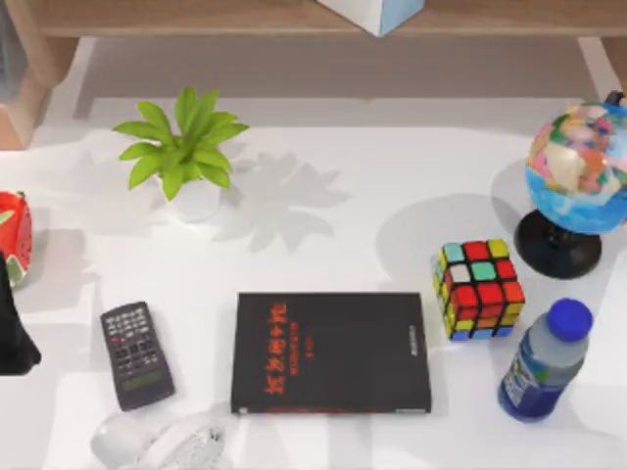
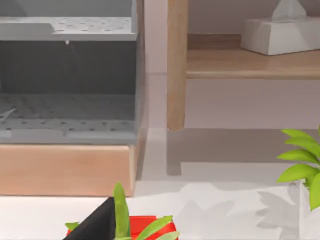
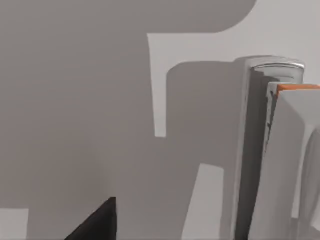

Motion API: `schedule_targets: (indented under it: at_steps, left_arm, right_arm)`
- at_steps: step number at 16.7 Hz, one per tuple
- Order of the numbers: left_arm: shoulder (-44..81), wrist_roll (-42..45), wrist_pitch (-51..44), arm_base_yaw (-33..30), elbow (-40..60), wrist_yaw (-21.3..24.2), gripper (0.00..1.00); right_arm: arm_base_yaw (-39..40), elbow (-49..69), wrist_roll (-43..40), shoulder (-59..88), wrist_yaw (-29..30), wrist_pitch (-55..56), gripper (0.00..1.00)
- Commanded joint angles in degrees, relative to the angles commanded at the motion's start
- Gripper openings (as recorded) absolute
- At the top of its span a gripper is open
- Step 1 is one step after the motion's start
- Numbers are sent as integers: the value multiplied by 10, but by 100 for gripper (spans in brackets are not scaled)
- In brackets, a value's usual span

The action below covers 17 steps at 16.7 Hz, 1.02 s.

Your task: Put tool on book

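One book [image 1: 331, 352] lies in the top view; left gripper [image 2: 97, 225] and right gripper [image 3: 97, 222]: grip unreadable.

My left arm [image 1: 14, 328] sits parked at the table's left edge, its black fingertip in view.

book [image 1: 331, 352]: black cover, red characters | flat | table's front centre | nothing on top

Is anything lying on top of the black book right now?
No: in the top view the book's black cover is bare, with the calculator apart on the table to its left and the Rubik's cube to its right.
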Motion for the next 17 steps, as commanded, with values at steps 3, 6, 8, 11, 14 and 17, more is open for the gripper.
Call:
schedule_targets:
  at_steps: [3, 6, 8, 11, 14, 17]
  left_arm:
    - [0, 0, 0, 0, 0, 0, 100]
    - [0, 0, 0, 0, 0, 0, 100]
    - [0, 0, 0, 0, 0, 0, 100]
    - [0, 0, 0, 0, 0, 0, 100]
    - [0, 0, 0, 0, 0, 0, 100]
    - [0, 0, 0, 0, 0, 0, 100]
  right_arm:
    - [0, 0, 0, 0, 0, 0, 70]
    - [0, 0, 0, 0, 0, 0, 47]
    - [0, 0, 0, 0, 0, 0, 32]
    - [0, 0, 0, 0, 0, 0, 10]
    - [0, 0, 0, 0, 0, 0, 0]
    - [0, 0, 0, 0, 0, 0, 0]
